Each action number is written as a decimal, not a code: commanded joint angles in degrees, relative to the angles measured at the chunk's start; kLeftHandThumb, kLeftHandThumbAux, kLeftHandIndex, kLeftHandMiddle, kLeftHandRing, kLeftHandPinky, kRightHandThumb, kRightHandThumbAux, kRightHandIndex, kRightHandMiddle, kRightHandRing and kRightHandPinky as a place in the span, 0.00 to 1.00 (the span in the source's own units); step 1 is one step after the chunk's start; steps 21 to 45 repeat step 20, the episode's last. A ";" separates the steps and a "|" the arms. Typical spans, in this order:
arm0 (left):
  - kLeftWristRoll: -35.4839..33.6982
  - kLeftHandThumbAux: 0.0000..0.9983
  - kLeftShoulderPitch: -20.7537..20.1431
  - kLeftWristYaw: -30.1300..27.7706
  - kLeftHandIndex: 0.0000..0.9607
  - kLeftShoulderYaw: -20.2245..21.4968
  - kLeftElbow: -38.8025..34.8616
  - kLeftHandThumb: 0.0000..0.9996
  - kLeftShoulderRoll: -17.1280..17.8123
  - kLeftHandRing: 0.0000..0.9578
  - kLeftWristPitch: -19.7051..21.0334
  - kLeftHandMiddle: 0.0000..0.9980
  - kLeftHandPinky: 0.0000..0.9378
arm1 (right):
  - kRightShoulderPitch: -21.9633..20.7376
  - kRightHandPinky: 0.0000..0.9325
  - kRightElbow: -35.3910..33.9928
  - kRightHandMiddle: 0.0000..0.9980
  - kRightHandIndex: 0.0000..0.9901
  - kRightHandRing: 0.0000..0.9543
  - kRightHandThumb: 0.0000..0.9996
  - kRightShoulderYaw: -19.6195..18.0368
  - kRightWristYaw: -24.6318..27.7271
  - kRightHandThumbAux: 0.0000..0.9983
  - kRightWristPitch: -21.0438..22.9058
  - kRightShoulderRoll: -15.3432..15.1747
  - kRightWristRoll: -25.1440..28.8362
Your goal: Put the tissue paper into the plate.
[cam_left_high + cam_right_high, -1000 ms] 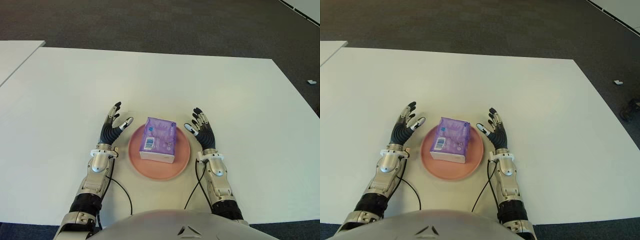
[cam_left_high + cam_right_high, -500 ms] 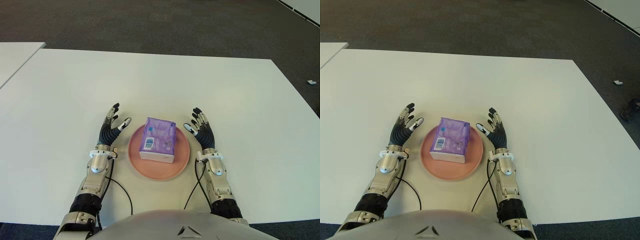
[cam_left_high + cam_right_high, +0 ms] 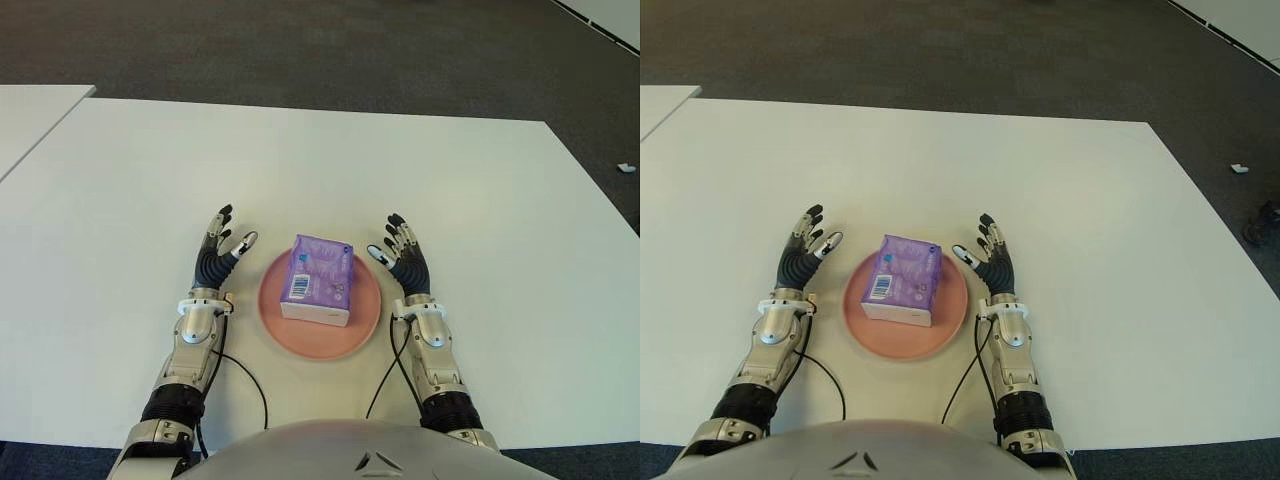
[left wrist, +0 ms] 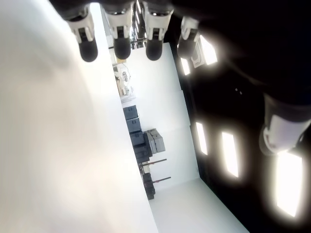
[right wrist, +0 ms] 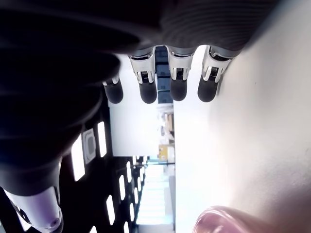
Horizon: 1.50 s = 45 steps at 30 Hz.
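Observation:
A purple tissue paper pack [image 3: 319,279] with a white barcode label lies inside the round pink plate [image 3: 355,338] near the table's front edge. My left hand [image 3: 217,254] shows just left of the plate with its fingers spread, holding nothing. My right hand [image 3: 398,256] shows just right of the plate, fingers spread too and apart from the pack. The left wrist view shows straight fingertips [image 4: 120,47] over bare white table. In the right wrist view straight fingertips [image 5: 147,92] show, with the plate's pink rim [image 5: 228,219] beside them.
The white table [image 3: 330,160] stretches wide around the plate. A second white table [image 3: 30,105] stands at the far left across a gap. Dark carpet [image 3: 300,50] lies beyond, with a small white scrap [image 3: 625,168] on it at the right.
My left hand has drifted slightly left, away from the plate's rim. The right hand, the tissue pack and the plate stay where they were.

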 commanded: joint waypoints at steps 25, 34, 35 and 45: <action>1.48 0.46 2.13 0.64 0.00 -0.74 0.85 0.00 -1.17 0.00 1.14 0.00 0.00 | 3.99 0.00 4.54 0.00 0.00 0.00 0.00 -0.17 -0.97 0.69 3.15 0.04 -0.44; 1.48 0.46 2.13 0.64 0.00 -0.74 0.85 0.00 -1.17 0.00 1.14 0.00 0.00 | 3.99 0.00 4.54 0.00 0.00 0.00 0.00 -0.17 -0.97 0.69 3.15 0.04 -0.44; 1.48 0.46 2.13 0.64 0.00 -0.74 0.85 0.00 -1.17 0.00 1.14 0.00 0.00 | 3.99 0.00 4.54 0.00 0.00 0.00 0.00 -0.17 -0.97 0.69 3.15 0.04 -0.44; 1.48 0.46 2.13 0.64 0.00 -0.74 0.85 0.00 -1.17 0.00 1.14 0.00 0.00 | 3.99 0.00 4.54 0.00 0.00 0.00 0.00 -0.17 -0.97 0.69 3.15 0.04 -0.44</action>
